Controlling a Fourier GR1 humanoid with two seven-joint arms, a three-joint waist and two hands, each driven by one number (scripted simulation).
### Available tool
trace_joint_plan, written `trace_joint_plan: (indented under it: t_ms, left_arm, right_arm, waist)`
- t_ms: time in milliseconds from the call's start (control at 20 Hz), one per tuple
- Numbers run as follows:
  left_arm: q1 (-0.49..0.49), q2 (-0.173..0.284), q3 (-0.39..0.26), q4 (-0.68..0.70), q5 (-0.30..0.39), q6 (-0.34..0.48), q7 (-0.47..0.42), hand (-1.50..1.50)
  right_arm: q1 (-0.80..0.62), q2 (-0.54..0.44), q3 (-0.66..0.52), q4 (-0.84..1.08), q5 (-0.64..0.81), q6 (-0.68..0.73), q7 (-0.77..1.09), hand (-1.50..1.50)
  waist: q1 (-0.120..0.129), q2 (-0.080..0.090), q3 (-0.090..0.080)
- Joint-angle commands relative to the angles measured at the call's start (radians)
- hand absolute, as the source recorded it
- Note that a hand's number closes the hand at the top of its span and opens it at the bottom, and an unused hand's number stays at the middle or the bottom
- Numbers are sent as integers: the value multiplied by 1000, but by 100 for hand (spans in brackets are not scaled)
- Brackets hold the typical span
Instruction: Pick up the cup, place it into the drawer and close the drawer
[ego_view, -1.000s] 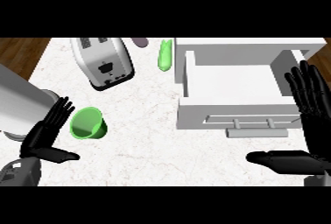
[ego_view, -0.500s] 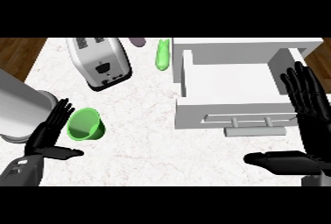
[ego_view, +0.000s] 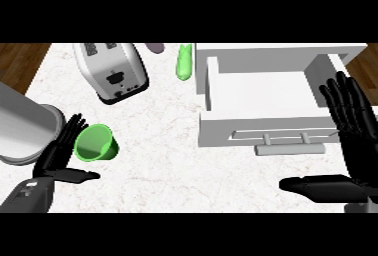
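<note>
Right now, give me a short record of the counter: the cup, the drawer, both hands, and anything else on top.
cup: green cup, upright on the counter, open mouth facing up
drawer: white drawer, pulled open, nothing visible inside, handle toward the robot
left hand: left hand open, fingers straight, just left of the cup, not curled round it
right hand: right hand open, beside the drawer's right front corner
other items: silver toaster behind the cup; grey cylindrical container at the left edge; long green object left of the drawer's back
</note>
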Motion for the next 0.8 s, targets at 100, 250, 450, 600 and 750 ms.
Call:
trace_joint_plan:
  t_ms: [100,250,450,600,750]
  left_arm:
    - [-10,5,-1,45,-6,-116,-133,-150]
    - [-48,-10,0,54,-6,-95,-113,-150]
    - [-45,-35,-1,57,-1,-114,-128,-150]
    - [-75,-70,-3,50,11,-149,-95,-150]
    - [-45,-65,-8,42,12,-191,-141,-150]
  right_arm:
    - [4,-12,-11,-26,-15,11,25,-150]
    - [-38,-31,-19,25,-23,32,16,-150]
    - [-33,7,3,-17,-18,-3,43,-150]
    - [-3,25,32,12,30,-12,6,-150]
    - [14,5,11,-3,5,11,-3,-150]
  waist:
    - [0,-2,0]
    - [-1,2,0]
    - [-7,2,-1]
    - [-5,2,-1]
    - [-7,2,-1]
